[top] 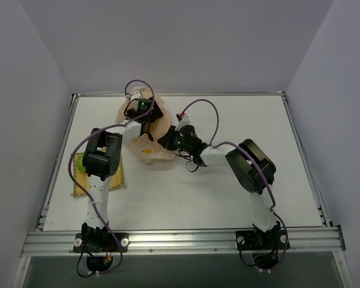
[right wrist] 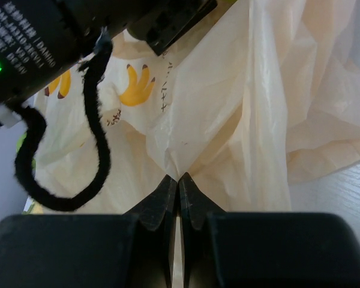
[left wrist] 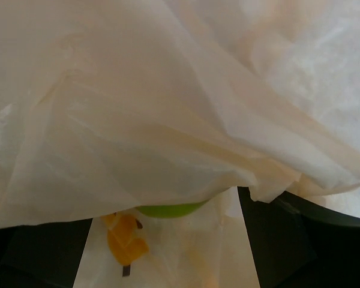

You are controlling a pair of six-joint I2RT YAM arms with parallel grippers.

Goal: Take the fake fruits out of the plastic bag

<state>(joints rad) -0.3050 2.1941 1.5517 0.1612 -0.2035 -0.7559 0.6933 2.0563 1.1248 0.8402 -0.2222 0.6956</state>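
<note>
The plastic bag (top: 159, 129) lies crumpled at the back middle of the table. My left gripper (top: 143, 115) reaches into it. In the left wrist view the bag film (left wrist: 168, 108) drapes over the camera. A green fake fruit (left wrist: 168, 210) peeks out under a fold, between and just ahead of my open left gripper (left wrist: 165, 246). My right gripper (right wrist: 179, 179) is shut on a pinched fold of the bag (right wrist: 228, 120), at its right edge (top: 168, 139). Another green fruit (top: 78, 162) lies on the mat at the left, partly hidden by my left arm.
A flat yellow woven mat (top: 117, 177) lies at the left under my left arm. The left arm's wrist and black cable (right wrist: 60, 102) hang just in front of the right wrist camera. A raised rim (top: 180, 94) edges the table.
</note>
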